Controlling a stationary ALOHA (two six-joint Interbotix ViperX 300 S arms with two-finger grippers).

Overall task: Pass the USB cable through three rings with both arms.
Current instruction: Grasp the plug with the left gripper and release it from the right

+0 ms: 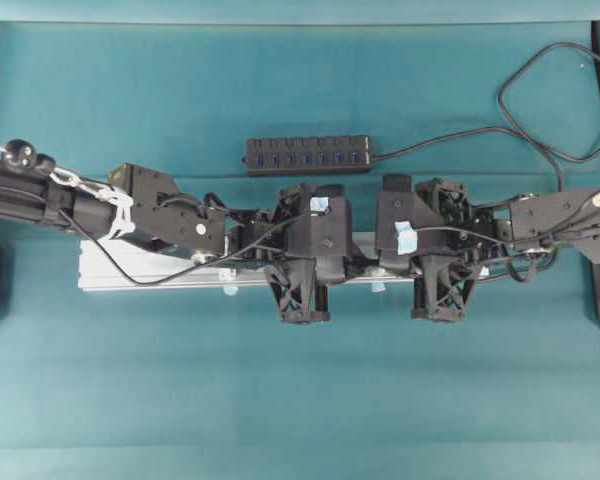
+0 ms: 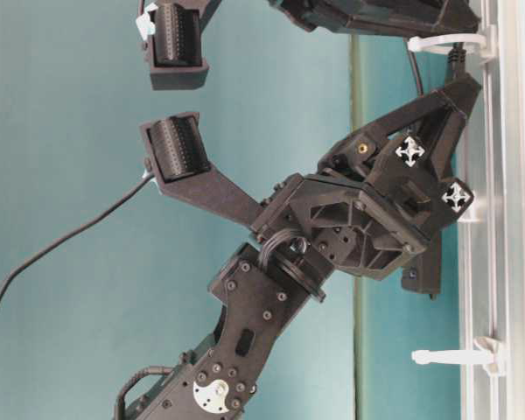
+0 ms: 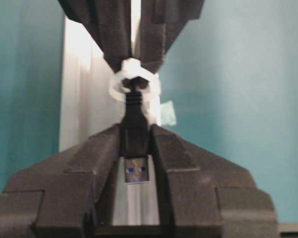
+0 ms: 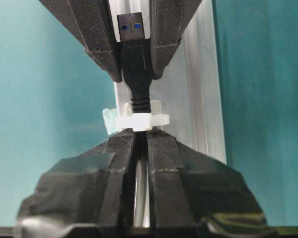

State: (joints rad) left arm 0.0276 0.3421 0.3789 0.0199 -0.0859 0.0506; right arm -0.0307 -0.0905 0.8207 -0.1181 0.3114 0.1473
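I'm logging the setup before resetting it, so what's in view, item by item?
USB cable: one, dark grey-black, lying along the rail, its plug poking through a ring between the two grippers.
rings: three, translucent white, upright along the rail's edge.
rail: one, silver aluminium, lengthwise across the middle of the table.
hub: one, black, multi-port, beyond the rail, with its own cord looping off to the right.
table cover: one, teal, under everything.
left gripper: one, black, closed on the plug body.
right gripper: one, black, pinching the cord just behind the ring.
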